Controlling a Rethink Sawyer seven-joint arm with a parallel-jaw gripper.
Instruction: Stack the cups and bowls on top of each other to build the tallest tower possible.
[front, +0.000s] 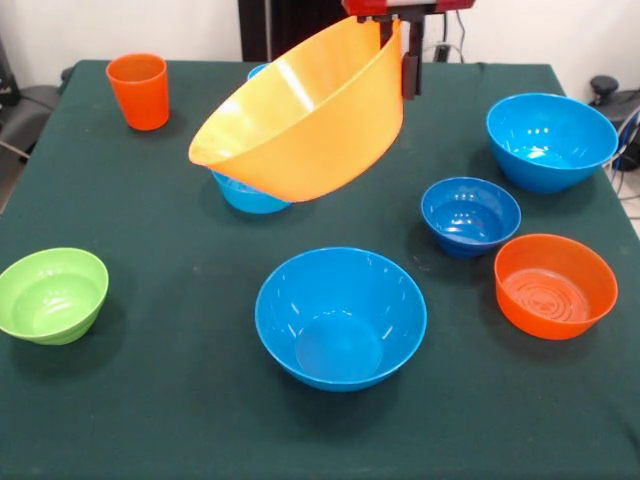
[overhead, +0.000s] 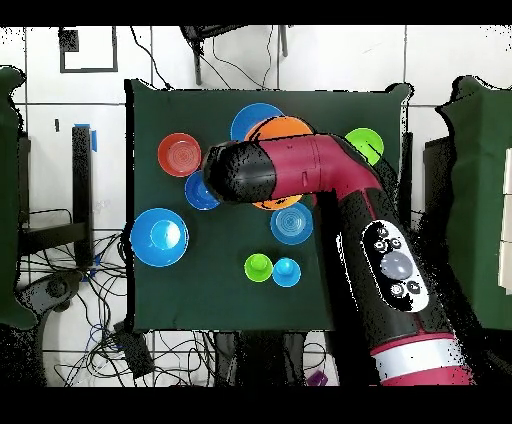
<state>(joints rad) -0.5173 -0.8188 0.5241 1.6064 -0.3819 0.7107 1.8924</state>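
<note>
My gripper (front: 398, 55) is shut on the rim of the very large yellow-orange bowl (front: 305, 115) and holds it tilted in the air over the far middle of the table. In the overhead view my arm (overhead: 300, 170) covers most of that bowl (overhead: 287, 128) and hides the gripper. One large bright blue bowl (front: 340, 318) stands below and nearer the camera, the other (front: 550, 140) at the far right. The medium light blue bowl (front: 248, 195) is half hidden behind the held bowl. The orange cup (front: 138, 90) stands far left. No nested pile shows.
A small dark blue bowl (front: 470, 215) and an orange bowl (front: 555, 285) stand at the right, and a lime green bowl (front: 52, 295) at the near left. The overhead view shows a lime green cup (overhead: 258, 267) and a light blue cup (overhead: 286, 271) side by side.
</note>
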